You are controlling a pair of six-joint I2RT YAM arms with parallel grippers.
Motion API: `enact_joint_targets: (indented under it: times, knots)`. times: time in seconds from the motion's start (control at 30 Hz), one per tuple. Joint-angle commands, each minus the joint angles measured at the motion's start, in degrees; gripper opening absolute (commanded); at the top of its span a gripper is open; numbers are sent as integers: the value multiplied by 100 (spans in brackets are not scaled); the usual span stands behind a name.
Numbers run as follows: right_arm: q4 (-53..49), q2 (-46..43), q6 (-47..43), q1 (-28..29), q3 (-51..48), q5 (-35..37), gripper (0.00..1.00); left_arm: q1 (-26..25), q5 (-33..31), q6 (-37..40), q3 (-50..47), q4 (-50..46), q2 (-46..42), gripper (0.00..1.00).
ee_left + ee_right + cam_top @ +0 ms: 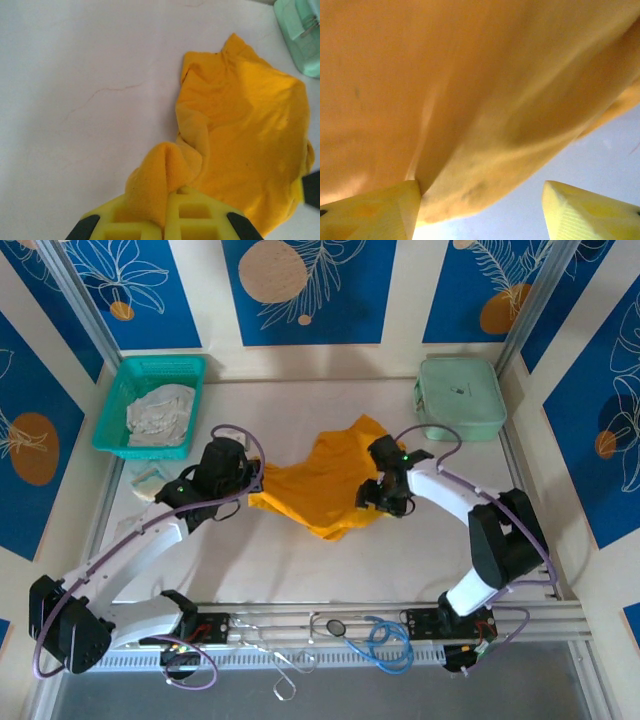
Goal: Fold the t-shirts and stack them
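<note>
White table [300, 562], blue leaf-print wall panels [340, 300] behind. I see mustard t-shirt [318, 485] crumpled mid-table, between both arms. Left gripper [165, 212] clamped on shirt's left edge, cloth bunched between yellow fingers [192, 220]. Right gripper [481, 202] at shirt's right side, jaws apart: cloth rests against one finger, other finger clear, bare table showing in gap. Pale whitish-grey garment [160, 412] lies in teal basket [118, 390], far-left corner. Mint-green case [460, 400] far right, near shirt, not touching.

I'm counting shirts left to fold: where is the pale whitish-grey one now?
In the top view, the pale garment lies crumpled inside the teal mesh basket at the far left, up and left of the orange t-shirt.
</note>
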Motion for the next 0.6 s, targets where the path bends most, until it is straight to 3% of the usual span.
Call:
enact_joint_targets:
  times: [0.0, 0.2, 0.57]
  knots:
    - [-173, -453, 570, 686, -223, -102, 62, -38, 15, 112, 349, 78, 139, 0]
    - [59, -466, 1258, 1639, -413, -56, 62, -42, 137, 168, 631, 165, 384, 0]
    - [243, 1347, 1290, 1869, 709, 369, 62, -45, 98, 290, 859, 134, 388, 0]
